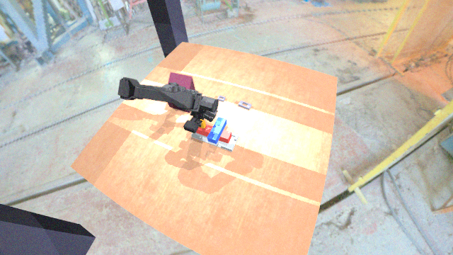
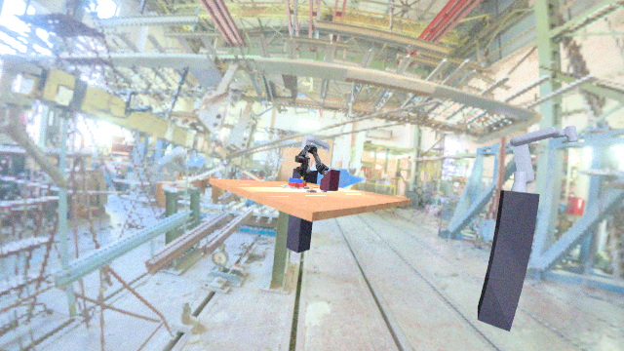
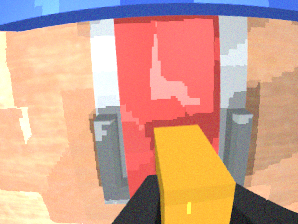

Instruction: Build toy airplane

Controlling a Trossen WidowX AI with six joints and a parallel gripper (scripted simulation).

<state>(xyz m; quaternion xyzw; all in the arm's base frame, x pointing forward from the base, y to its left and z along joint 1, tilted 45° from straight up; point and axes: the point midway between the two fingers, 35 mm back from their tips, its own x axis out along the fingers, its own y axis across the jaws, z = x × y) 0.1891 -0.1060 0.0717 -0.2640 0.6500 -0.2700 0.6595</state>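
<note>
Over the red fuselage (image 1: 204, 130) (image 3: 172, 65), yellow tail fin (image 1: 202, 124) (image 3: 192, 165) between black jaws.

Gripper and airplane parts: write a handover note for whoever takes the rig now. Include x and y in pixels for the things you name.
Gripper (image 1: 203, 124): shut on the yellow tail fin (image 1: 202, 123) (image 3: 192, 160), over the fuselage's tail end.
Red fuselage (image 1: 204, 130) (image 3: 175, 65): lies in the grey cradle (image 1: 227, 146) (image 3: 104, 65).
Blue wing (image 1: 217, 130) (image 3: 150, 9): across the fuselage; its tab is hidden.
Done, apparently: fuselage and wing placed.
Left: confirm the fin is seated, release, move clear. Whether its tab is in the socket, I cannot tell.
</note>
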